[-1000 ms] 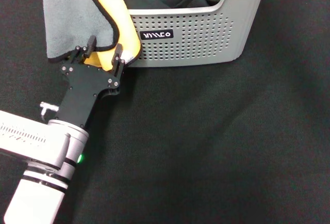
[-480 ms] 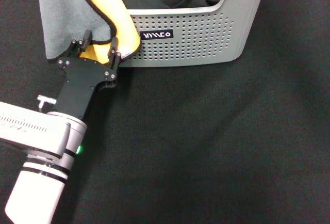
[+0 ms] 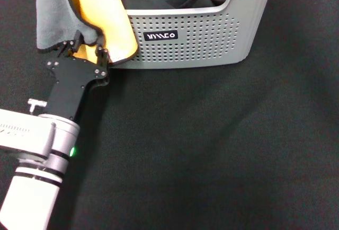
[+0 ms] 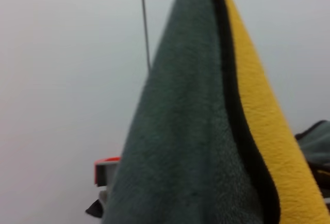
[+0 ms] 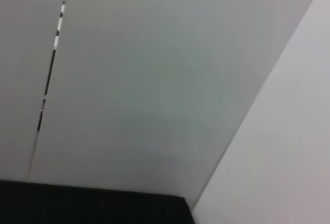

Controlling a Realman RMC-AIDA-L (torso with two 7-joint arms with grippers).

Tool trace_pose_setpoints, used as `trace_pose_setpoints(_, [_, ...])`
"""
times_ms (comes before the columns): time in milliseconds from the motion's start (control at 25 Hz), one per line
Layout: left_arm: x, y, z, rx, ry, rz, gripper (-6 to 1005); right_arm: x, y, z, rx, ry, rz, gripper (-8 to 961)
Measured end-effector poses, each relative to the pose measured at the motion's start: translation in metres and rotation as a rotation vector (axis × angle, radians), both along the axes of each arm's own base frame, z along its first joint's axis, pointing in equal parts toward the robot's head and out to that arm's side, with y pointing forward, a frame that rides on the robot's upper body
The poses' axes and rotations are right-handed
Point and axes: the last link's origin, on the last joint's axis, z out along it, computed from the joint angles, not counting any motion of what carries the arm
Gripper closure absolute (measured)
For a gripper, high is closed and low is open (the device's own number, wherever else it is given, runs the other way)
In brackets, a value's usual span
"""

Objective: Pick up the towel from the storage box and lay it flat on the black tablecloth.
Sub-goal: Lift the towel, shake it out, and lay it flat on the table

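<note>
Leftward-shifted left end effector (image 3: 86,49) is open around towel (image 3: 95,12) beside storage box (image 3: 212,34).

Plain pale wall (image 5: 154,79) is filling the background, a thin dark seam (image 5: 50,64) (dashed white) running down it.

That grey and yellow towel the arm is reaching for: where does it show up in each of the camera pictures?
Head view: the towel hangs at upper left, over the storage box corner, between the left gripper's open fingers.
Left wrist view: the towel fills the middle and right, grey face beside yellow.
Right wrist view: not in it.
Shared landmark: the towel's black edging, also seen at.
</note>
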Motion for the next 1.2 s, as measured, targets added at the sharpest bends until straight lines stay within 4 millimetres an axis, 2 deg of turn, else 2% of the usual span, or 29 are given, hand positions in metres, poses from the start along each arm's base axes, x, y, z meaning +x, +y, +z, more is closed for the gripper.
trace_pose_setpoints(160, [-0.007,-0.006,0.006,0.014,-0.061,0.006,527,0.009,0.002,0.005,0.017,0.005,-0.011,953])
trace_pose_setpoints(400, [-0.018,-0.012,0.017,0.034,-0.148,0.01,709,0.02,0.005,0.009,0.029,0.008,-0.031,954])
trace_pose_setpoints(800, [-0.019,-0.01,0.018,-0.02,-0.175,-0.043,790,0.037,0.0,0.019,0.022,0.022,-0.048,953])
trace_pose_setpoints(1040, [-0.023,-0.012,0.022,-0.068,-0.201,-0.086,864,0.057,-0.007,0.024,0.012,0.018,-0.075,953])
trace_pose_setpoints(1200, [-0.031,-0.016,0.039,-0.088,-0.29,-0.143,916,0.082,-0.018,0.034,0.0,0.029,-0.101,954])
